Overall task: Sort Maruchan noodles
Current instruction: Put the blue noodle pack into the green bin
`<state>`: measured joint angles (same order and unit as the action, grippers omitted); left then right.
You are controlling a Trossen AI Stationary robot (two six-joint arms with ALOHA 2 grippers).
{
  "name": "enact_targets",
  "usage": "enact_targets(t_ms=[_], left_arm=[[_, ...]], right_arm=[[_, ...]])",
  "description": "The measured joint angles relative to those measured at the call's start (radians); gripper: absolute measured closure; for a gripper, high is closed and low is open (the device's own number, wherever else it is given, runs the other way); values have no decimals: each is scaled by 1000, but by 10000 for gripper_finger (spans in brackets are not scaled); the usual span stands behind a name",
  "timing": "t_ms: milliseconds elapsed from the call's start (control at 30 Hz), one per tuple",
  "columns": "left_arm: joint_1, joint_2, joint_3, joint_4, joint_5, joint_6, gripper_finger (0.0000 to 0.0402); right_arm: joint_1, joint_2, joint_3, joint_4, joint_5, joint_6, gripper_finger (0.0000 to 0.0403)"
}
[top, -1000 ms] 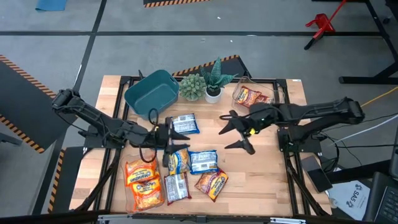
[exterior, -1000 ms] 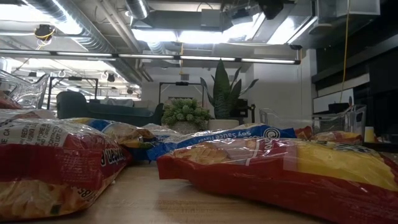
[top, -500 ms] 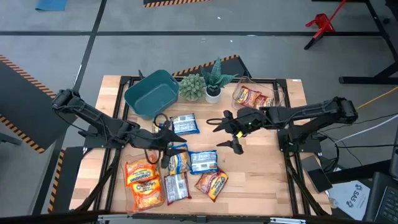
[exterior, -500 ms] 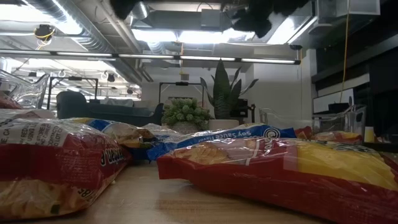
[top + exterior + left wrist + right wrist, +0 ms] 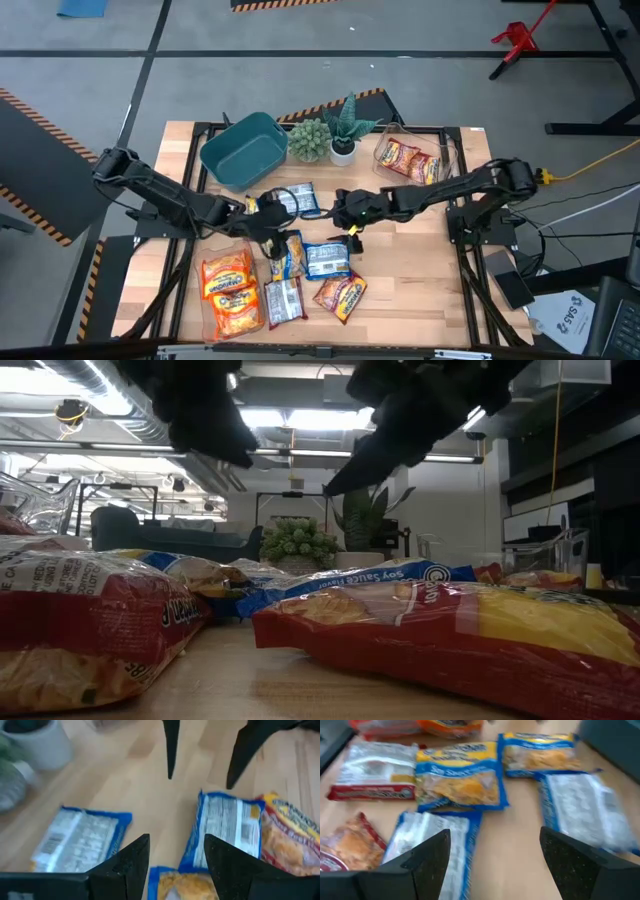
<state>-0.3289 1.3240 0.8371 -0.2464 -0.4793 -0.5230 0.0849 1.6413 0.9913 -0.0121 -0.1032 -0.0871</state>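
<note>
Several Maruchan packets lie flat mid-table: blue ones (image 5: 297, 200) (image 5: 288, 255) (image 5: 327, 258), a red one (image 5: 341, 293) and a silvery one (image 5: 283, 300). Orange packets (image 5: 228, 290) lie in a clear tub at the near left. My left gripper (image 5: 278, 232) (image 5: 175, 865) hangs open over the blue packets (image 5: 225, 830). My right gripper (image 5: 340, 212) (image 5: 495, 865) is open too, just right of the left one, above the table between the blue packets (image 5: 462, 775) (image 5: 585, 815). Neither touches a packet. Both show as dark shapes in the low view: left (image 5: 200, 410), right (image 5: 400, 420).
A teal bin (image 5: 243, 150) and two potted plants (image 5: 310, 140) (image 5: 345, 130) stand along the far edge. A clear tub (image 5: 405, 155) at the far right holds red packets. Bare wood (image 5: 420, 260) lies on the near right of the table.
My right gripper has travelled toward the table's left, from the table's right half to the blue packets at the middle, ending close beside the left gripper. Both grippers have come into the low view from above. The packets have stayed where they were.
</note>
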Motion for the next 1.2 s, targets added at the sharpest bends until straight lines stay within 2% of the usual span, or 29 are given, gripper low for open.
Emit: enact_targets(t_ms=[167,433,600,767,900,1067,1200], left_arm=[[21,17,0,-72,100,-51,219],[8,34,0,-98,99,-96,219],[42,47,1,-111,30,-67,219],[115,85,0,-97,8,-22,219],[169,136,0,-75,10,-3,219],[218,193,0,-66,11,10,219],[247,219,0,-66,10,10,219]], right_arm=[[1,30,0,74,-45,32,109],[0,121,0,178,-11,52,109],[0,168,0,260,116,51,109],[0,180,0,265,298,33,109],[-14,180,1,251,396,164,109],[-83,180,1,243,268,358,109],[-147,180,1,240,214,459,109]])
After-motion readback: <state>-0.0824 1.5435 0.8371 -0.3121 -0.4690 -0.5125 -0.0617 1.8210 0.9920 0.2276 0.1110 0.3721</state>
